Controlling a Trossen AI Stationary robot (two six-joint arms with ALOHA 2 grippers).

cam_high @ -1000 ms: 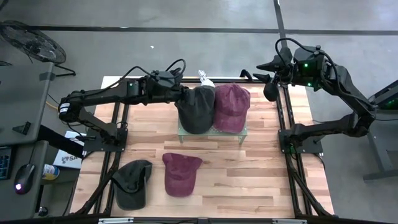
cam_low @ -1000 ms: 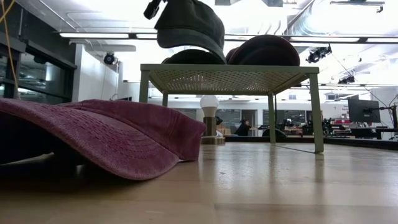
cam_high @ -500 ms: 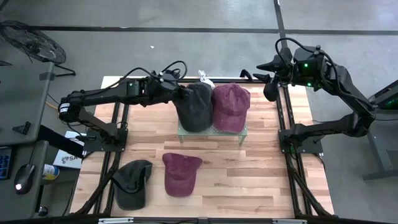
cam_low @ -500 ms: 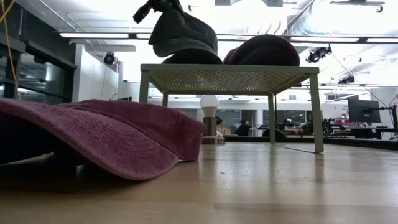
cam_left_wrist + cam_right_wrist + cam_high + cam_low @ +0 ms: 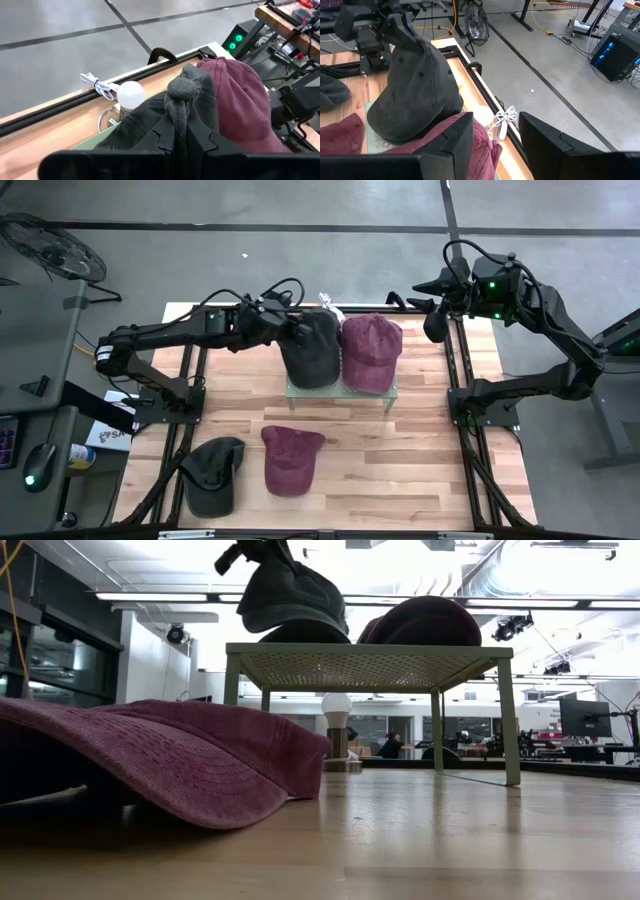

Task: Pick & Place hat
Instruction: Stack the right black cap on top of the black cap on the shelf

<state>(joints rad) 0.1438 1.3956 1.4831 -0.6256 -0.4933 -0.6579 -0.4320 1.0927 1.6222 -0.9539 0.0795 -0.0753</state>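
A dark grey cap (image 5: 312,350) and a maroon cap (image 5: 372,352) sit side by side on a green mesh stand (image 5: 370,665) at the table's far middle. My left gripper (image 5: 292,330) is shut on the grey cap's crown, which is pulled up into a peak (image 5: 402,30). The cap's lower rim (image 5: 405,131) rests on the stand. My right gripper (image 5: 437,320) hangs open and empty at the table's far right corner. A second grey cap (image 5: 215,475) and a second maroon cap (image 5: 290,460) lie flat on the table near the front. My left gripper pinches a bunched fold of the grey cap's crown cloth (image 5: 181,95) between its two fingers (image 5: 167,132). The fingers come from the table's left, slanting downward. The crown is drawn up toward the gripper and tilted, while the cap's lower rim stays on the stand.
A white bulb (image 5: 131,94) and a white cable (image 5: 97,85) lie at the table's far edge behind the stand. Black frame rails (image 5: 196,380) run along both table sides. Bare wood (image 5: 400,470) shows at the front right.
My left gripper has rolled and tipped in place. The grey cap has shifted slightly with it. The right arm kept still.
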